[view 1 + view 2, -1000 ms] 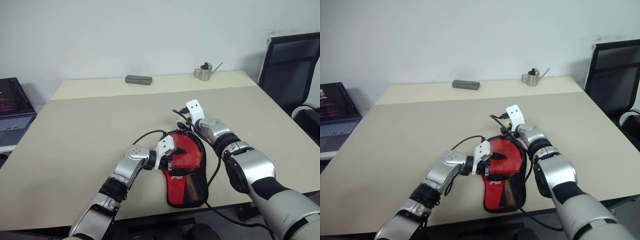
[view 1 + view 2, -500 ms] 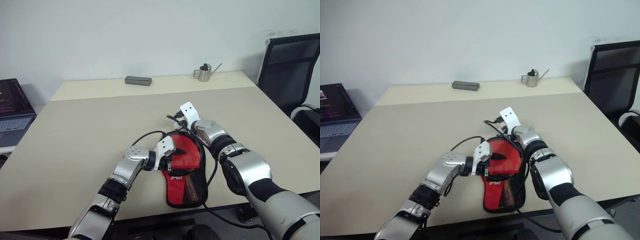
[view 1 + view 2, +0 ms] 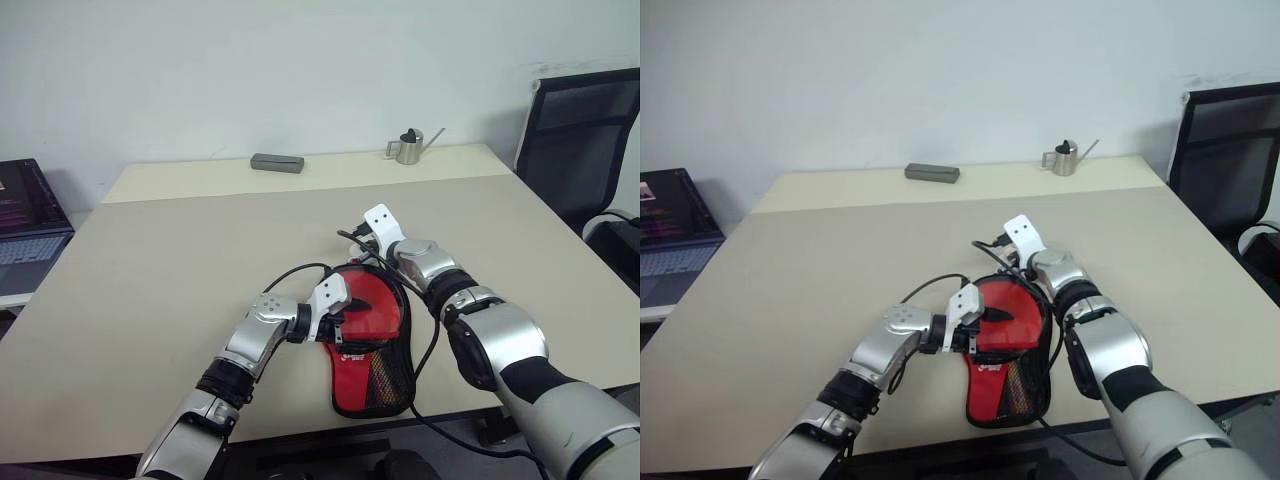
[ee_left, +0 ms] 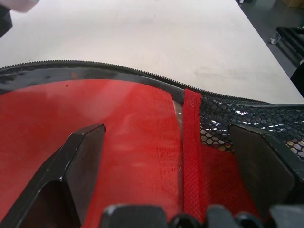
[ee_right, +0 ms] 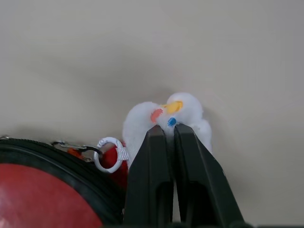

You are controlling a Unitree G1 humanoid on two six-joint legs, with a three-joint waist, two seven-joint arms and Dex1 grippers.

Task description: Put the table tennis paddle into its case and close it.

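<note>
Pinching the duck charm [image 5: 166, 118] at the case's [image 3: 370, 350] 12 o'clock, right hand [image 5: 165, 130] is clamped, likely to pull the zip. Left hand [image 4: 166, 156] spread apart, steadying the case with paddle [image 3: 372, 305] inside on tabletop [image 3: 180, 260].

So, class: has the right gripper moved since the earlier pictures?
Yes. The right gripper has shifted slightly left toward the case's top edge, judged against the table's seam, and shut on the duck charm.

Case [image 3: 372, 345]: red fabric, black trim and mesh pocket, lying flat near the tabletop's [image 3: 180, 250] front edge, zipped. Table tennis paddle [image 3: 1008, 314]: red face up inside, round head toward the far edge.
</note>
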